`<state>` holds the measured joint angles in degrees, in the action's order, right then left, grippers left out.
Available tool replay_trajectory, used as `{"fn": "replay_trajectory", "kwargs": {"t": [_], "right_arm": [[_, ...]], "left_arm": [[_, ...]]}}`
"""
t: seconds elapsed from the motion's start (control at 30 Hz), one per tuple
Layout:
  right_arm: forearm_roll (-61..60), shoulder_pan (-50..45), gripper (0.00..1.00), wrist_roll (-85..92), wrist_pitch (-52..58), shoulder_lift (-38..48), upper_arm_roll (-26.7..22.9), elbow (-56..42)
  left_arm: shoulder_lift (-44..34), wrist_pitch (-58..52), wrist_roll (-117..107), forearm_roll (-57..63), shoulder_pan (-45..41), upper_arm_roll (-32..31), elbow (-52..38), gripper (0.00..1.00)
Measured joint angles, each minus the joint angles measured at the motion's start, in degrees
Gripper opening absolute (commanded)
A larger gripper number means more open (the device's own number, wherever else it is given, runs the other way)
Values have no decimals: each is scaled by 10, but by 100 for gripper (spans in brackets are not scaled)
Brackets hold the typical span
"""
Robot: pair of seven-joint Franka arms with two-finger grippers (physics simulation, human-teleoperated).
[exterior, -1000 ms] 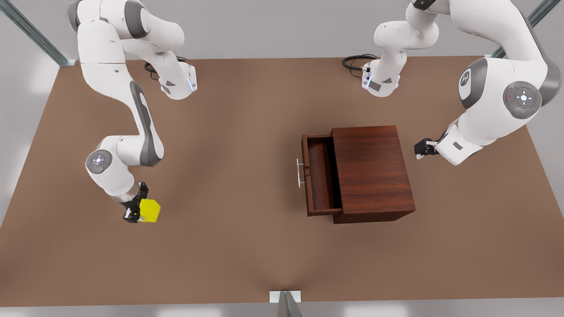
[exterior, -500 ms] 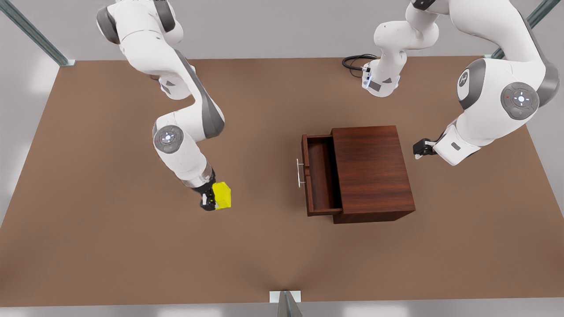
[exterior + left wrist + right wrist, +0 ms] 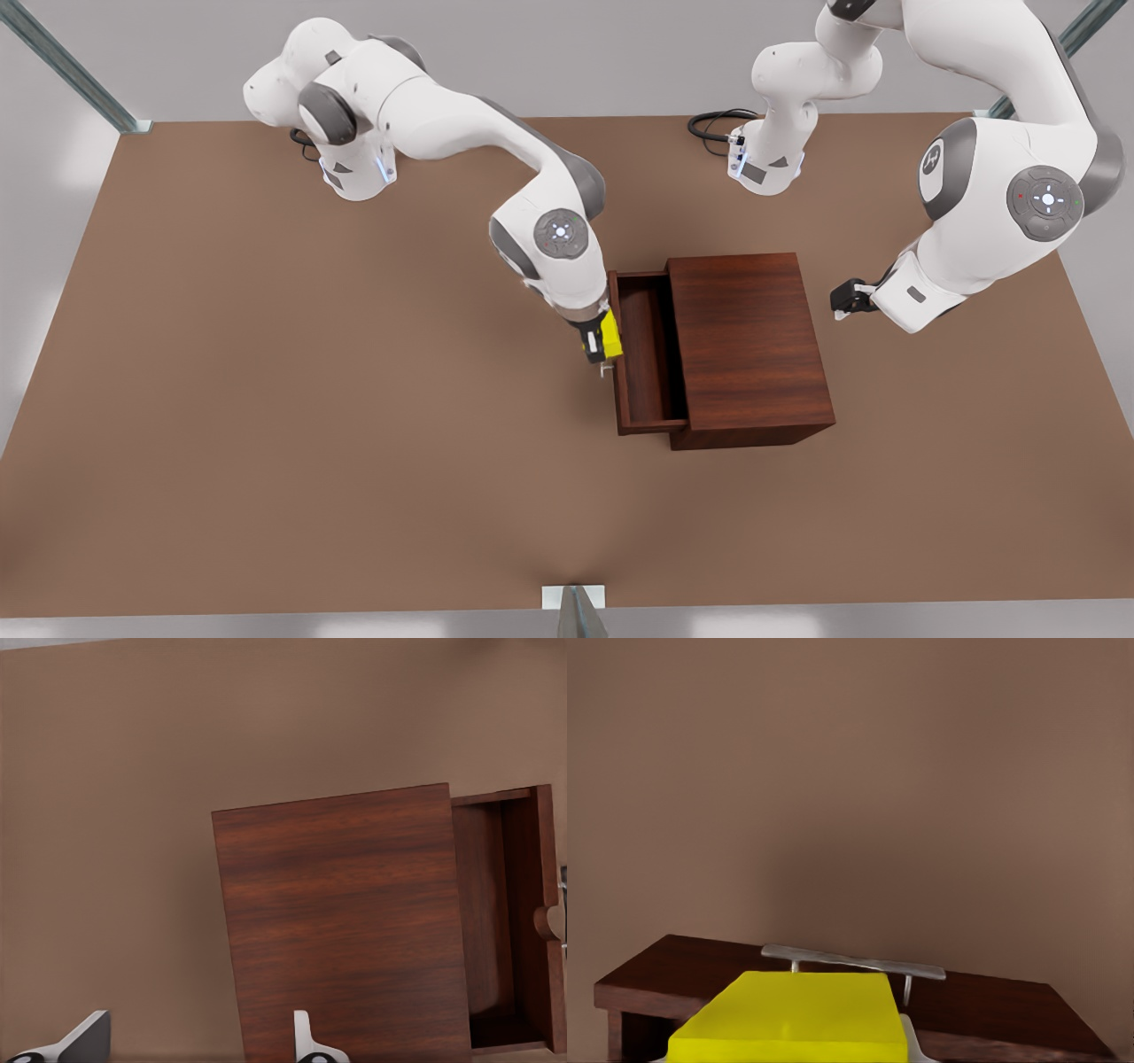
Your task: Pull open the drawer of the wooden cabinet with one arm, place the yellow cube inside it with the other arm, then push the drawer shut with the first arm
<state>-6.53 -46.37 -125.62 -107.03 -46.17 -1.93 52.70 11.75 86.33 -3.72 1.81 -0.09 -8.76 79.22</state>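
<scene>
The wooden cabinet [image 3: 749, 341] [image 3: 341, 921] stands on the table, right of centre in the front view. Its drawer [image 3: 645, 350] [image 3: 496, 921] is pulled out toward the front view's left and looks empty inside. My right gripper [image 3: 602, 344] is shut on the yellow cube [image 3: 610, 335] [image 3: 793, 1019] and hangs above the drawer's front panel and its metal handle [image 3: 852, 961]. My left gripper [image 3: 842, 301] waits open beside the cabinet's back, off the front view's right, with both fingers [image 3: 306, 1041] spread wide and nothing between them.
The brown table [image 3: 310, 425] stretches wide on the front view's left. Both arm bases [image 3: 359, 173] [image 3: 766, 168] and a black cable [image 3: 713, 124] sit along the far edge. A metal bracket [image 3: 574, 598] marks the near edge.
My right arm has swung the yellow cube from the table's left side across to the drawer's front edge. The left arm has barely shifted. The drawer stays open.
</scene>
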Motion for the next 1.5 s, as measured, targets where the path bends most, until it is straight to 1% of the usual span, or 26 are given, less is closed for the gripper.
{"fn": "replay_trajectory", "kwargs": {"t": [0.23,0.47,0.5,0.53,0.73,0.8,0.87,0.9,0.93,0.97,1.0,1.03,1.07,1.1,1.23,1.27,1.3,1.33,1.37,1.5], "right_arm": [[6,-53,51,-82,5,-49,-3,-38],[7,-73,52,-143,-8,-69,-2,-49],[7,-73,86,-150,-10,-71,-3,-49],[5,-74,100,-156,-11,-72,-4,-49],[2,-72,100,-186,-9,-63,-18,-49],[1,-15,100,-186,18,-16,-29,-49],[2,88,100,-162,72,35,-32,-49],[7,147,100,-139,103,56,-33,-47],[17,213,100,-103,126,80,-35,-43],[25,276,100,-57,133,110,-35,-8],[32,326,100,-1,128,149,-39,60],[36,357,100,63,125,186,-55,133],[41,375,100,127,126,213,-71,180],[48,385,100,191,131,228,-84,200],[63,416,100,414,165,228,-85,184],[66,466,100,462,171,228,-28,183],[78,523,100,505,176,227,43,184],[90,542,100,546,180,224,79,183],[99,549,100,584,183,222,95,183],[115,530,100,717,192,218,77,176]], "left_arm": [[0,0,0,0,0,0,0,100],[0,0,0,0,0,0,0,100],[0,0,0,0,0,0,0,100],[0,0,0,0,0,0,0,100],[-1,0,0,-1,0,0,-1,100],[2,0,-5,-4,-10,-1,-6,100],[33,0,-26,-3,-61,-1,-37,100],[61,2,-43,-3,-107,-1,-62,100],[105,7,-65,1,-159,-1,-102,100],[154,12,-90,7,-207,1,-149,100],[196,24,-117,13,-248,2,-189,100],[226,39,-144,22,-285,3,-209,100],[245,52,-170,31,-312,2,-220,100],[255,65,-196,38,-327,2,-225,100],[325,136,-302,82,-386,3,-227,100],[343,155,-326,92,-391,3,-226,100],[356,173,-348,99,-394,3,-225,100],[366,190,-369,105,-395,3,-224,100],[372,204,-390,109,-396,3,-223,100],[385,241,-459,118,-395,4,-210,100]]}}
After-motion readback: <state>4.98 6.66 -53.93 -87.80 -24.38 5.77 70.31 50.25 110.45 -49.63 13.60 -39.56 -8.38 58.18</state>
